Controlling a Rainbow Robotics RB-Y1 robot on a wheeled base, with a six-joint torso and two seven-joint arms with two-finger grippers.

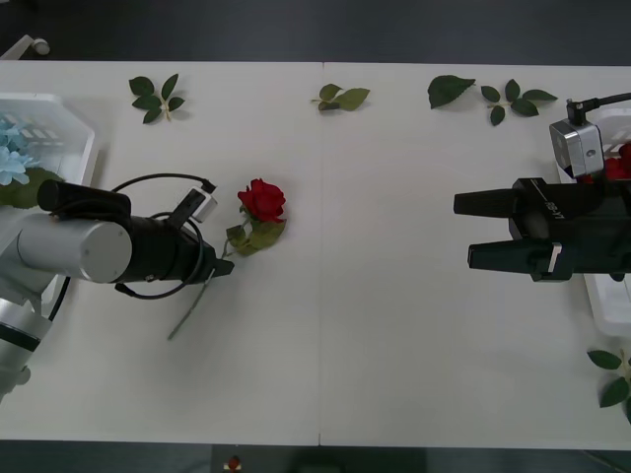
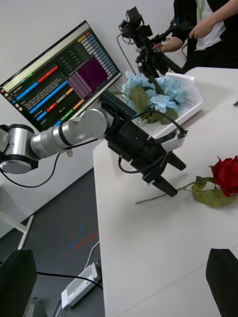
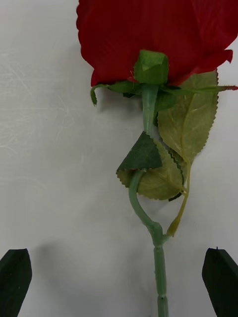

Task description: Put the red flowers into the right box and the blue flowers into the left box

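A single artificial red rose [image 1: 262, 200] with a thin green stem lies flat on the white table [image 1: 375, 296], left of centre, bloom toward the far side. The left gripper [image 3: 119, 277] hangs low over its stem, black fingers spread wide on either side and holding nothing, seemingly lined up to close there because the stem is the slimmest part. Pale-blue hydrangea clusters [image 2: 153, 91] already fill the white slotted plastic bin [image 1: 69, 123] at the far left. The right gripper [image 1: 463, 232] waits well apart at the right, jaws open and empty, beside the white bin [image 1: 611, 305] there. Loose green leaf sprigs [image 1: 156, 97] dot the far edge. A monitor [image 2: 62, 79] glows behind.
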